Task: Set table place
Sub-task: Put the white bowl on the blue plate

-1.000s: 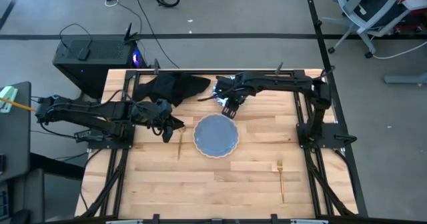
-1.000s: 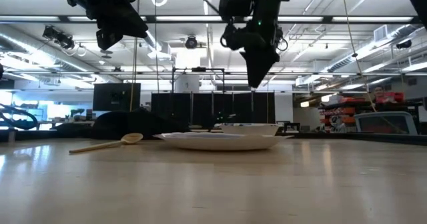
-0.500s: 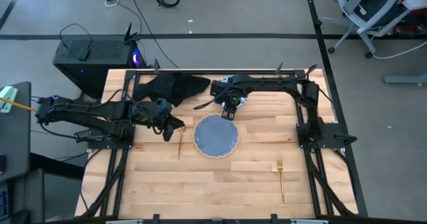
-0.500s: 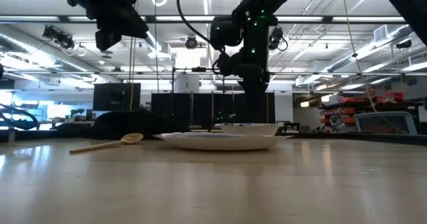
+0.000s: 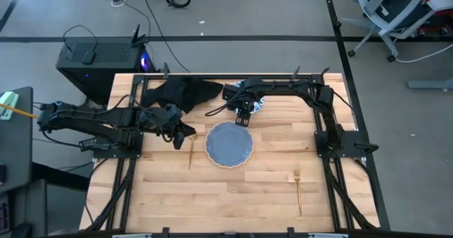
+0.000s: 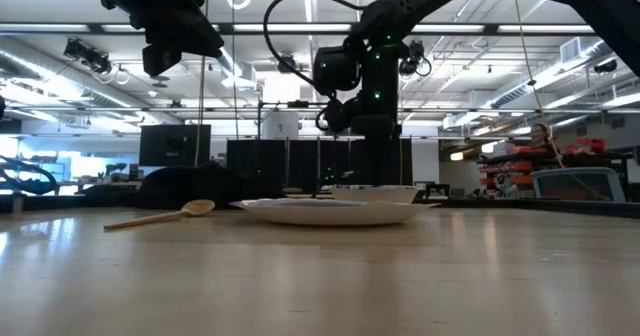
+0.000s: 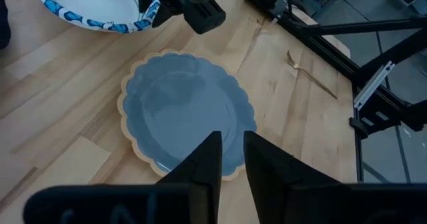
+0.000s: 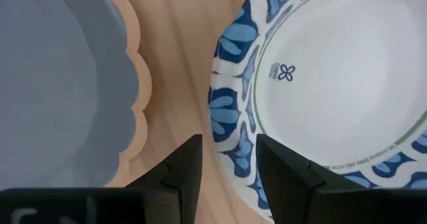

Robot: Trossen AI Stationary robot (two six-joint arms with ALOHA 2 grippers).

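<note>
The round blue-grey plate (image 5: 228,143) lies flat mid-table. The blue-and-white patterned dish (image 8: 333,84) rests on the table just beyond the plate's far edge. My right gripper (image 8: 228,151) is open and points down at the dish. One finger is over the dish's inside and the other over the bare wood outside its rim (image 8: 230,127). My left gripper (image 7: 231,141) hangs above the table left of the plate, empty, with a narrow gap between its fingers. The gold spoon (image 5: 191,151) lies left of the plate. The gold fork (image 5: 299,188) lies at the near right. The black napkin (image 5: 180,93) lies bunched at the far left.
Black metal rails and the arm bases (image 5: 340,142) edge the table on both sides. Bare wood (image 5: 233,202) lies between the plate and the table's near edge. A computer tower (image 5: 99,61) stands on the floor beyond the far left corner.
My right gripper has come down from well above the table to the patterned dish's rim and now points straight down. Its arm has come down with it.
</note>
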